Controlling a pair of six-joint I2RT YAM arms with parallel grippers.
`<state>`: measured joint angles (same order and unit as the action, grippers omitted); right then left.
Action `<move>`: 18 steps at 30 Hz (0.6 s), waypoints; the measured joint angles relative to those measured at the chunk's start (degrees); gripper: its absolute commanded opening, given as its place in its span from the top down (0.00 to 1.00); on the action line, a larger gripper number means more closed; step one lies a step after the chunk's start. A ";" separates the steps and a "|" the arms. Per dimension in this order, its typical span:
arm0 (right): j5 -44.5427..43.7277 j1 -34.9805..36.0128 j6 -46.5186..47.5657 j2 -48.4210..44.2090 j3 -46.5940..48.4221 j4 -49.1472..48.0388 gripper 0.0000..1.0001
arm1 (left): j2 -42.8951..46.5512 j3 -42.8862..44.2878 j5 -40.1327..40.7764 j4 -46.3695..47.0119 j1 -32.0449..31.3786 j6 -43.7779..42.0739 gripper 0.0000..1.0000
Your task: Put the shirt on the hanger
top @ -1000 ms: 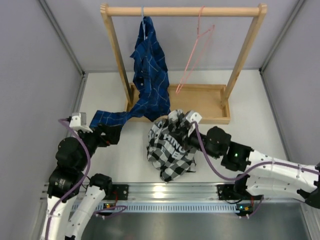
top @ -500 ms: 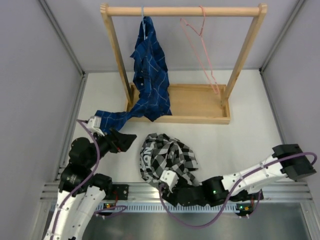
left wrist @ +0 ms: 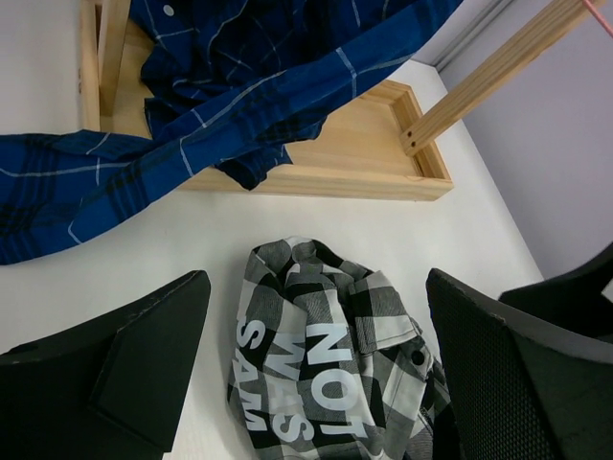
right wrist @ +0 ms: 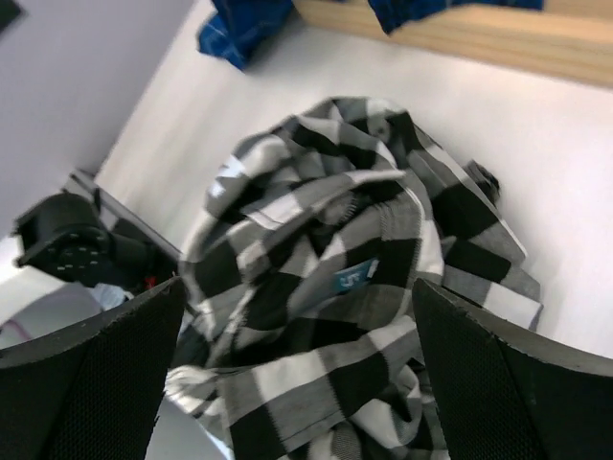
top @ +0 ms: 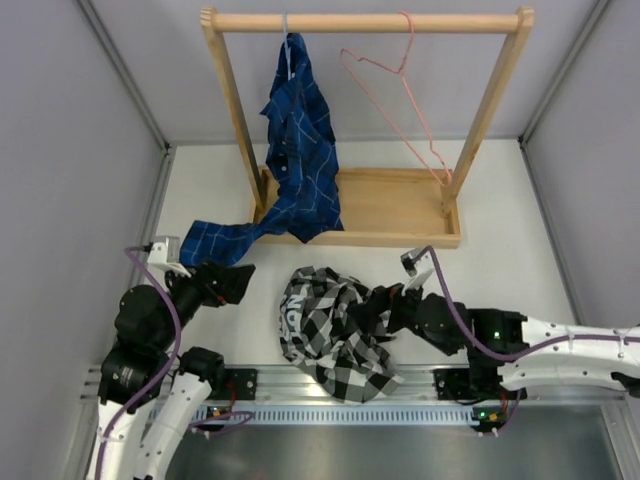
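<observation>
Shirt (top: 335,322) lies crumpled in a heap on the table (top: 500,265), near the front edge, at 6 o'clock from the wooden rack (top: 365,20). Lettered side faces up on its 9 o'clock half; collar and label are folded into the middle. It is not on the hanger (top: 424,125), which hangs tilted from the rail at 1 o'clock from the heap, well apart and bare. Right gripper (right wrist: 299,372) sits at the heap's 3 o'clock edge, jaws wide and holding nothing, folds showing between them; contact cannot be told. Left gripper (top: 228,280) waits at 9 o'clock, jaws also wide and empty, just beside the trailing sleeve of the dark blue shirt (top: 298,150). Risks, as judged: a close on this bunch likely takes several layers at once, so the neck never opens for the wire. A lift from one edge may drag the heap off the front. The thin hanger looks free to swing or slip from the rail if nudged. The left jaws may snag the blue sleeve instead.
</observation>
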<state>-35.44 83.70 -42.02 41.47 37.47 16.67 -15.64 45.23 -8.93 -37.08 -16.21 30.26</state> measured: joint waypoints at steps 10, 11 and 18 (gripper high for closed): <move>11.63 -10.12 -5.22 11.63 -9.09 -3.69 0.25 | -0.02 -0.37 -0.72 -0.48 -0.02 -0.44 0.02; 12.57 -10.54 -6.27 12.55 -10.03 -4.57 0.25 | -0.02 -0.37 -0.85 -0.48 0.00 -0.44 0.02; 18.49 -10.75 -10.60 17.51 -13.53 -13.20 0.74 | -0.07 -0.42 -1.68 -0.55 0.00 -0.52 0.02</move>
<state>-16.95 72.95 -52.62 58.98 23.94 3.46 -15.70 44.82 -10.61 -37.63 -16.21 29.74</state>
